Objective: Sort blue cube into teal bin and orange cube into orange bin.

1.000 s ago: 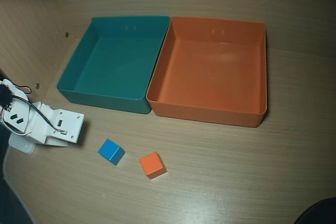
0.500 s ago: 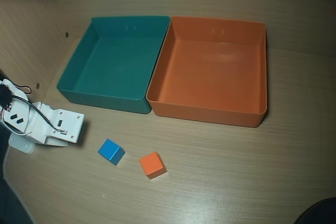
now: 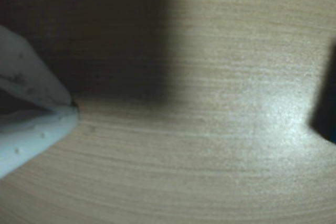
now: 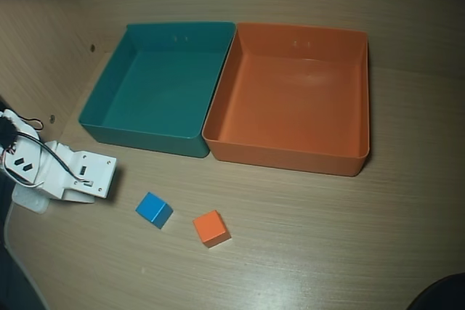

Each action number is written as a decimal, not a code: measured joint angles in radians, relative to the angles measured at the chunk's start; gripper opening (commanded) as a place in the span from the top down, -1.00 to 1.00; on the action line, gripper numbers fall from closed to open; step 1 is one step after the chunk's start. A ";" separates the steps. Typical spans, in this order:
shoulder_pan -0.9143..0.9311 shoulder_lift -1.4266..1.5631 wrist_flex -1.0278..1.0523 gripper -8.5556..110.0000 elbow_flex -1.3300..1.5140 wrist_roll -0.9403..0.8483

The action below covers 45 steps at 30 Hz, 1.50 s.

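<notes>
In the overhead view, the blue cube (image 4: 153,210) and the orange cube (image 4: 211,228) lie side by side on the wooden table, in front of the bins. The teal bin (image 4: 160,92) sits at the back left and touches the orange bin (image 4: 290,107) on its right; both are empty. My white arm (image 4: 73,172) rests low at the left edge, left of the blue cube and apart from it. In the wrist view my gripper (image 3: 73,109) enters from the left, its two white fingers meeting at the tips, shut on nothing, above bare wood.
A dark rounded object (image 4: 439,294) sits at the overhead view's bottom right corner. A dark blurred shape (image 3: 325,103) cuts into the right edge of the wrist view. Open tabletop lies in front of the cubes and right of them.
</notes>
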 measured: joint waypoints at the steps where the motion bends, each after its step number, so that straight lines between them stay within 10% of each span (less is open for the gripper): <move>1: 0.000 0.000 0.000 0.90 0.000 0.000; 17: 0.006 -0.084 -0.015 0.83 -0.035 0.008; 29: 0.080 -0.877 0.005 0.34 -0.699 0.014; 45: 0.170 -1.667 0.005 0.31 -1.430 0.014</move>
